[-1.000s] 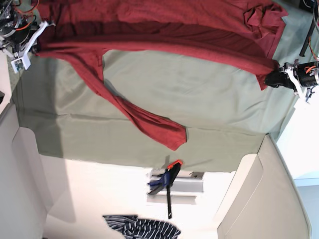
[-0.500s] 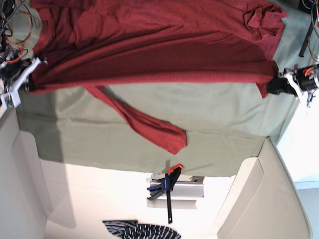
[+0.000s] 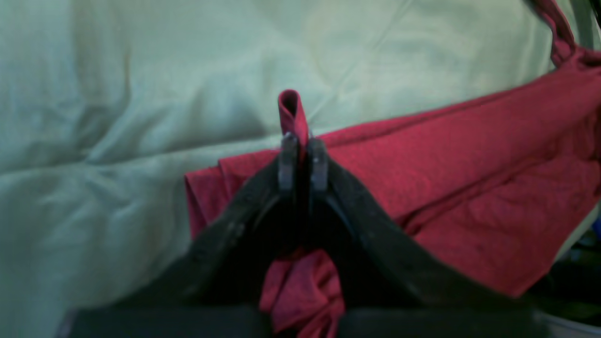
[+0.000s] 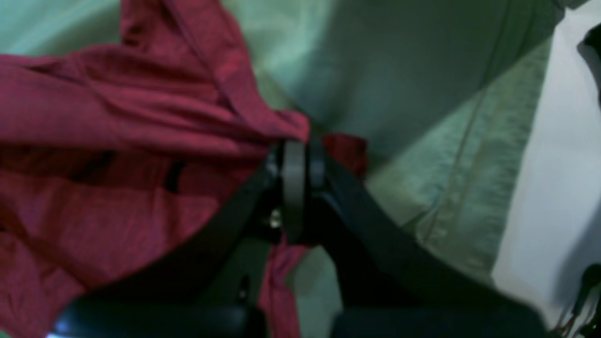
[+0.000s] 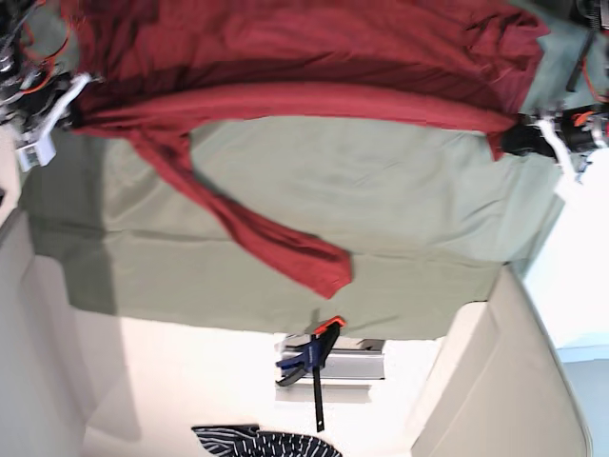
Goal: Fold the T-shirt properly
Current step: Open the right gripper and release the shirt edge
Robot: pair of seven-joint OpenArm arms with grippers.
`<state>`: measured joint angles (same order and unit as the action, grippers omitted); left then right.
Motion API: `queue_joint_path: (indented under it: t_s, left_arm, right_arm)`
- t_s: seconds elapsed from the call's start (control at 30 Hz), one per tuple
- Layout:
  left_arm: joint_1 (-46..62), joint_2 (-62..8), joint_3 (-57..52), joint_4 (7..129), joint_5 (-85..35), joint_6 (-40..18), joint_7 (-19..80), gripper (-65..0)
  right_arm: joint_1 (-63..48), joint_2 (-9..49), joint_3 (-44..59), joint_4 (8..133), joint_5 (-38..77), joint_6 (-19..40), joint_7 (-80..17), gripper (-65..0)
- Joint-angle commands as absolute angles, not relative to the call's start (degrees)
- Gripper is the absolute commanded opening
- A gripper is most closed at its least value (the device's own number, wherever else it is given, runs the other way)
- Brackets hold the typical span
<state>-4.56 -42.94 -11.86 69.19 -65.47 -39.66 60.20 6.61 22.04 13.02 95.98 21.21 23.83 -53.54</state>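
The red T-shirt (image 5: 285,48) stretches across the top of the green cloth-covered table (image 5: 362,200), held up along one edge between both arms. One long sleeve (image 5: 257,228) trails down toward the table's middle. My left gripper (image 5: 509,141) is at the right edge, shut on a corner of the red T-shirt (image 3: 422,188); a small loop of fabric pokes out above my left gripper (image 3: 300,155). At the left edge my right gripper (image 5: 68,103) is shut on the opposite corner; in the right wrist view the red T-shirt (image 4: 117,188) bunches around my right gripper (image 4: 295,155).
A blue and orange clamp (image 5: 309,357) on a metal bracket sits below the table's front edge. A dark striped garment (image 5: 262,442) lies at the bottom. White walls (image 5: 43,362) flank the table at left and right.
The held edge of the shirt dropped toward the table's middle, then rose back toward the top. Both grippers moved with it and the trailing sleeve shifted slightly left.
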Motion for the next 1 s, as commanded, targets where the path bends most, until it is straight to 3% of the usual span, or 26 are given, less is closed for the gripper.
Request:
queue_joint_path:
  t_s: [0.0,0.27,0.97]
  left_arm:
    - [-5.3,-44.1,-12.45,69.89,-66.5,-40.0,59.44,-65.0]
    - [-5.21,-41.23,-12.45,69.89,-63.88,-40.0,59.42,-65.0]
    - [-4.58,-40.99,-12.45,69.89,-56.88,-40.0,61.08,-65.0]
  right_arm:
    - [7.73,23.0,13.5,96.9,21.65,24.03,-53.12,-65.0]
    - [7.62,23.0,13.5,96.9,22.09,24.03,-57.21,-65.0]
    - [3.16,23.0,13.5,96.9,21.85,24.03,-56.99,-65.0]
